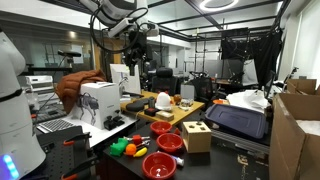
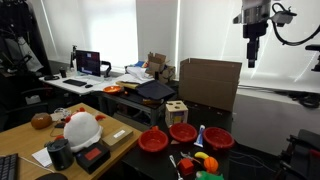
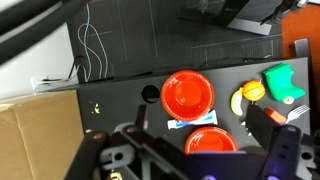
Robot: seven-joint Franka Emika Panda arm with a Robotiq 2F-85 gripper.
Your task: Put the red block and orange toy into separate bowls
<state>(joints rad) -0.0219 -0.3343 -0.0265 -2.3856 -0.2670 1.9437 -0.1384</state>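
Note:
Three red bowls stand on the dark table in both exterior views (image 1: 170,143) (image 2: 183,132). The wrist view looks down on two bowls (image 3: 187,93) (image 3: 211,142). The orange toy (image 3: 254,91) lies right of them, between a yellow piece (image 3: 238,102) and a green toy (image 3: 282,82). It also shows in an exterior view as the orange toy (image 2: 211,165). A small red piece (image 3: 297,116), likely the red block, is partly hidden behind my right finger. My gripper (image 3: 200,138) (image 1: 137,45) (image 2: 250,50) hangs high above the table, open and empty.
A tan wooden box (image 1: 197,136) (image 2: 177,110) stands beside the bowls. A blue-and-white tube (image 3: 192,119) lies between the two bowls. Cardboard boxes (image 2: 209,82), a monitor (image 2: 90,63), a helmet-like toy (image 2: 82,128) and other clutter fill the surrounding desks.

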